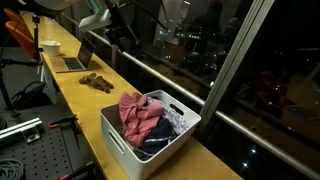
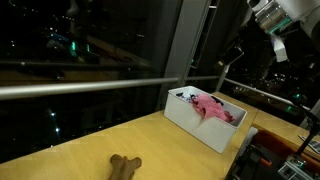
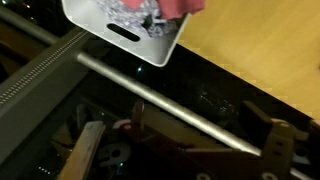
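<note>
A white bin (image 1: 125, 140) stands on the long wooden counter (image 1: 75, 85), filled with a pink cloth (image 1: 138, 112) and dark clothes (image 1: 170, 125). The bin (image 2: 195, 125) and pink cloth (image 2: 210, 106) also appear in the other exterior view. My arm (image 1: 97, 17) hangs high above the counter, well away from the bin, and shows at the top right as the arm (image 2: 268, 14). In the wrist view my gripper (image 3: 197, 112) is open with nothing between its dark fingers (image 3: 138, 112). It looks down at the metal window rail (image 3: 160, 95), with the bin (image 3: 120, 30) beyond.
A brown furry object (image 1: 97, 82) lies on the counter between the bin and a laptop (image 1: 76, 60); the same brown object (image 2: 125, 165) shows in the other view. A white cup (image 1: 49, 46) stands farther back. Dark window glass (image 1: 200, 50) runs along the counter.
</note>
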{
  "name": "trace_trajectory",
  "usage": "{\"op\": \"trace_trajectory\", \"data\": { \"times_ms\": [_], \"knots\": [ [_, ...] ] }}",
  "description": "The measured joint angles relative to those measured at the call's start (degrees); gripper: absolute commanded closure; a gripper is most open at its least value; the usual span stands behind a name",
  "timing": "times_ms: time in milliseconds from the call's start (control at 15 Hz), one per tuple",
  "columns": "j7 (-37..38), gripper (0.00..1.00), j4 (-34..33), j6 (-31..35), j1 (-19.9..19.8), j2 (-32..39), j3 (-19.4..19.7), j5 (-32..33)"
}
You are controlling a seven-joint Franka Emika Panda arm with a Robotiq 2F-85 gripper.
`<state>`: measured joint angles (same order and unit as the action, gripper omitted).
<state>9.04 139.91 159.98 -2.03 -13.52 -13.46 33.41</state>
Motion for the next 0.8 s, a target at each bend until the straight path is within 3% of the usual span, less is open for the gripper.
{"op": "trace_trajectory", "data": {
  "times_ms": [200,400,800],
  "knots": [
    [6.1,0.0,-3.0,0.0,1.5,6.2,-6.8,2.7],
    [10.4,0.0,-8.4,0.0,3.0,15.4,-10.9,6.8],
    [11.9,0.0,-24.0,-2.0,8.7,36.8,-11.3,12.6]
  ]
}}
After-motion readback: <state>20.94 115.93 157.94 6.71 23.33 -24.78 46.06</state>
